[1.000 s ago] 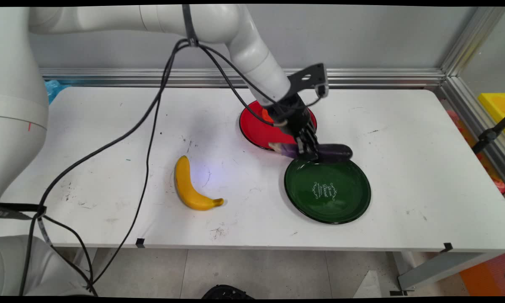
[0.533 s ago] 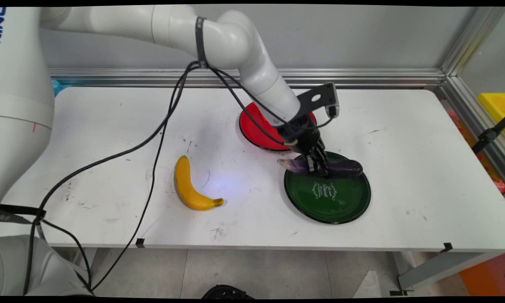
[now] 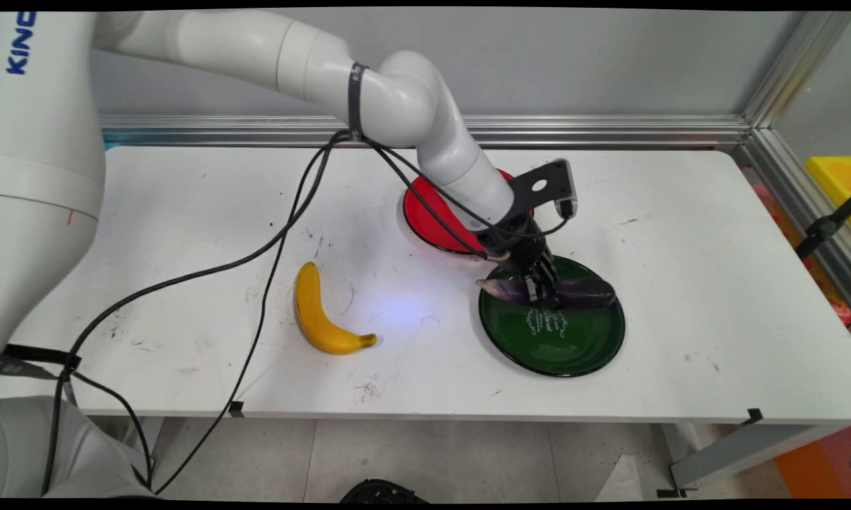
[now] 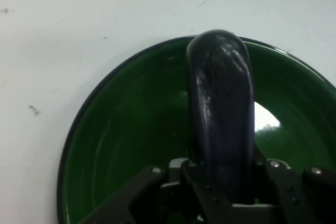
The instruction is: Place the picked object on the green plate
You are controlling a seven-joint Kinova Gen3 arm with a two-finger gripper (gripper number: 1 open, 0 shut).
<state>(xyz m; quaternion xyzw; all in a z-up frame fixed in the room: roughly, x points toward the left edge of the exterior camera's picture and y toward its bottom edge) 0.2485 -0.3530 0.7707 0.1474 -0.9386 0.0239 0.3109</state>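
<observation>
A: What is in the gripper point(image 3: 542, 292)?
B: A dark purple eggplant point(image 3: 574, 292), glossy, clamped crosswise between the two fingers near its middle. It lies roughly level, stem end toward the table's left edge, rounded end toward the right.

A: Position?
B: Over the far part of the green plate point(image 3: 581, 343). The hand view shows the eggplant point(image 4: 223, 108) reaching across the plate's point(image 4: 126, 129) well to its rim. Contact with the plate cannot be told.

A: The plate itself?
B: Round, dark green, white lettering at centre, flat on the tabletop right of middle, near the front edge.
</observation>
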